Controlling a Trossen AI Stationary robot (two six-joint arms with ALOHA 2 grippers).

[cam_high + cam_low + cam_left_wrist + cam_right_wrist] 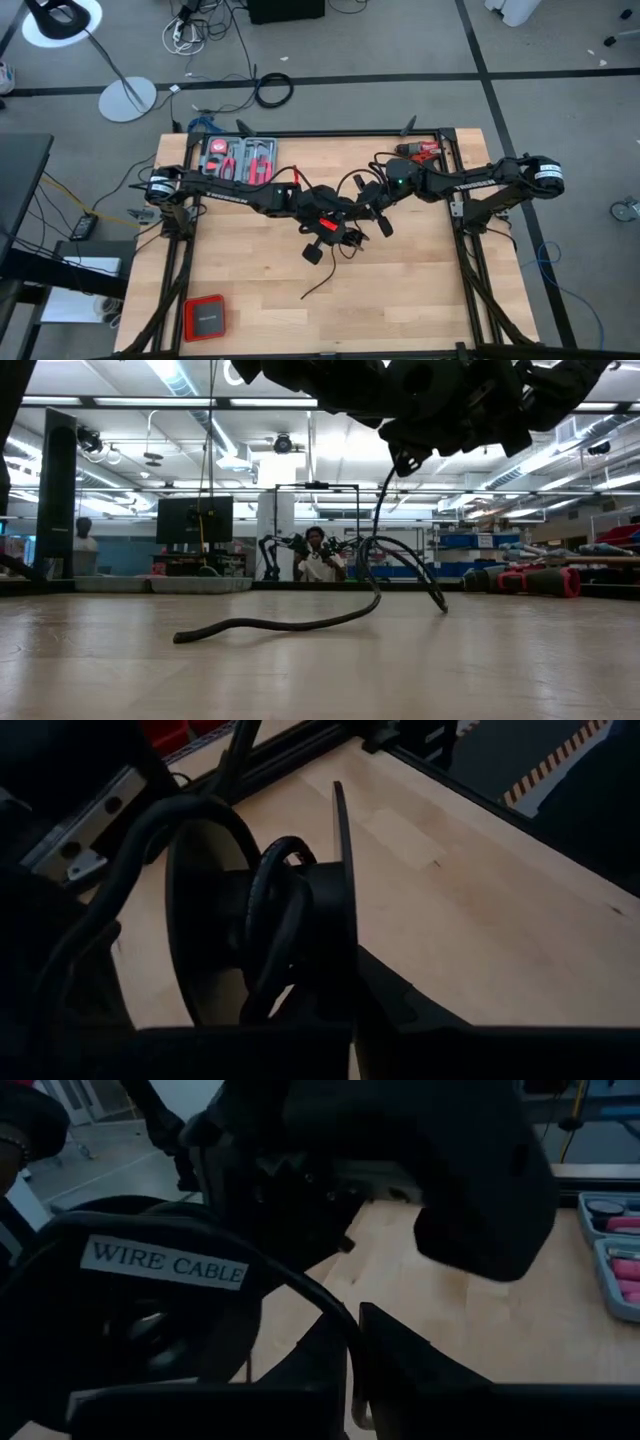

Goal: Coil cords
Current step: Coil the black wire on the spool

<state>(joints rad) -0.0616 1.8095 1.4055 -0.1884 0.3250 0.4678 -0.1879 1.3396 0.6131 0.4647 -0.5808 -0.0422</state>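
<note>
Over the middle of the counter (pixel 420 290) the left claw (pixel 322 232) is clamped shut on the rim of a spool of black cord (pixel 330 275), with loops of it wound just past its fingers in the left wrist view, while the cord's free end trails down onto the wood toward the near edge. The right claw (pixel 375 212) sits just beside the left one, its fingers narrowed around a strand of the same cord. Around them lie a grey tool tray (pixel 238 160) and a red drill (pixel 418 150) along the far edge and a red case (pixel 205 318) at the near left corner, all well apart from the cord.
</note>
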